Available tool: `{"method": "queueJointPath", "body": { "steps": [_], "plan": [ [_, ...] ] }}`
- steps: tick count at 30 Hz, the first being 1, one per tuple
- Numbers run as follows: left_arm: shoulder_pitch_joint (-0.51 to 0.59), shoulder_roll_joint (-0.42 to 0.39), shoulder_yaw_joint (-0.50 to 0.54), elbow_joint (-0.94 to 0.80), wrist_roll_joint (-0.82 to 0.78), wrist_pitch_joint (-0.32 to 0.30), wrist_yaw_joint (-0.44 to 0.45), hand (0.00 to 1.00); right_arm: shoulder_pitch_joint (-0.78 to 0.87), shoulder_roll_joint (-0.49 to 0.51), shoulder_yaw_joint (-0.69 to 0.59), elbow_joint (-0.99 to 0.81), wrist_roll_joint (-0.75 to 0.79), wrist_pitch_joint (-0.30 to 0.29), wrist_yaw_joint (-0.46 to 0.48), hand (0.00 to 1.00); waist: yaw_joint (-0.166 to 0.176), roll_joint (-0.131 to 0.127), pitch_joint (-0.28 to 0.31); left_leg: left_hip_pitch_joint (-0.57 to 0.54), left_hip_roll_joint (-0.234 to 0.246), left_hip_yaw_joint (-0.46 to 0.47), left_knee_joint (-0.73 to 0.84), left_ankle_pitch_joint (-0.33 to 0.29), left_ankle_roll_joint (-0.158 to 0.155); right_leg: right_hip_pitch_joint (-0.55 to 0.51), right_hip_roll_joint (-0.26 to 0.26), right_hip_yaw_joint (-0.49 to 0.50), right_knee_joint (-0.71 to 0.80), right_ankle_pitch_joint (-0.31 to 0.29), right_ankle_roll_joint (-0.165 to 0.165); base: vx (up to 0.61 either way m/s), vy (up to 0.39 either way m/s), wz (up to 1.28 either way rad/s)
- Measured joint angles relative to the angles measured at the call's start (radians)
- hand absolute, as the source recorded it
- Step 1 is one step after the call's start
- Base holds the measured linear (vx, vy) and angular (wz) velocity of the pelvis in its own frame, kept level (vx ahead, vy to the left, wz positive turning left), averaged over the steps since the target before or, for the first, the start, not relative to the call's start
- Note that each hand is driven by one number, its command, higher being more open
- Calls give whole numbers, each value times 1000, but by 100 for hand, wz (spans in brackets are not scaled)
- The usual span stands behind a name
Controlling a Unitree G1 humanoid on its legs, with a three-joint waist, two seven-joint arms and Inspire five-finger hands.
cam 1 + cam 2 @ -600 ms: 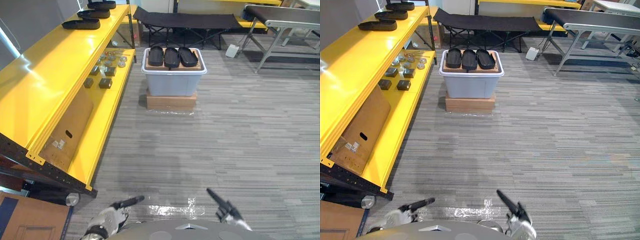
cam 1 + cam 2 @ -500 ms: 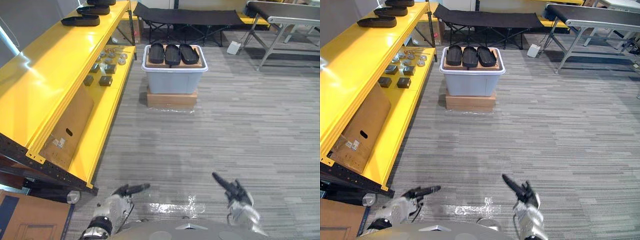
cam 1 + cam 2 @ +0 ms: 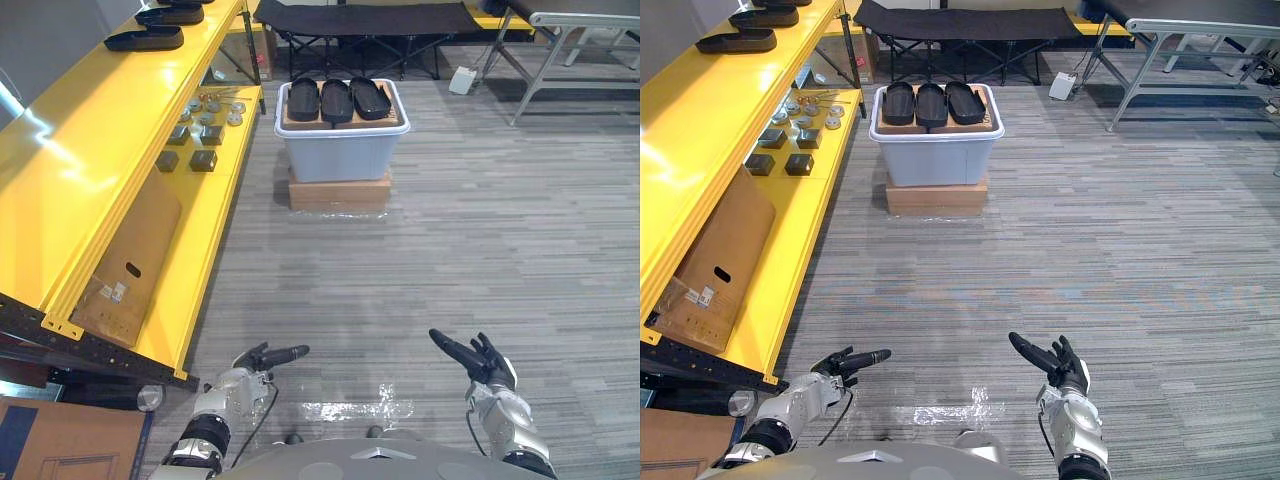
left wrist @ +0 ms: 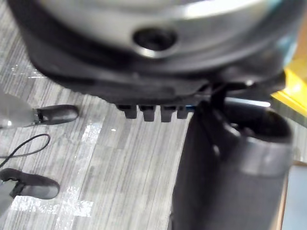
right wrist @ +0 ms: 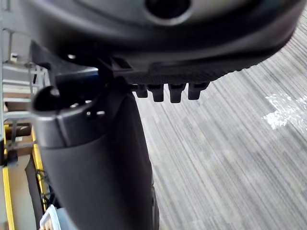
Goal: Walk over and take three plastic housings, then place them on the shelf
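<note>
Six plastic housings [image 3: 336,100], one grey bin [image 3: 340,160], one cardboard box [image 3: 339,194], four dark blocks [image 3: 204,161].

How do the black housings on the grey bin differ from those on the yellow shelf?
The housings on the bin lie side by side on top of the grey bin; the housings on the shelf sit one behind another on the bare yellow shelf top. The bin's point away from the robot; the shelf's lie crosswise. Both sets are black, long and oval.

A grey tub [image 3: 341,155] sits on a flat cardboard box [image 3: 340,193], with a black folding cot [image 3: 365,18] behind.
</note>
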Motion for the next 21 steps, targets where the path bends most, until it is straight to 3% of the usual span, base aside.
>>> {"method": "queueJointPath", "body": {
  "steps": [10,21],
  "plan": [
    [110,-14,44,64,7,-17,16,100,84,96,-21,107,-15,13,-39,100,6,-8,2,2,-6,-9,-4,11,15,-1,-7,-10,1,4,7,-74,4,2],
    [148,-9,100,102,10,-68,-24,100,78,97,-20,138,-21,1,-59,100,14,-19,3,3,-16,-3,-5,7,22,-2,-13,-1,-3,12,9,-20,16,-2]
  ]
}}
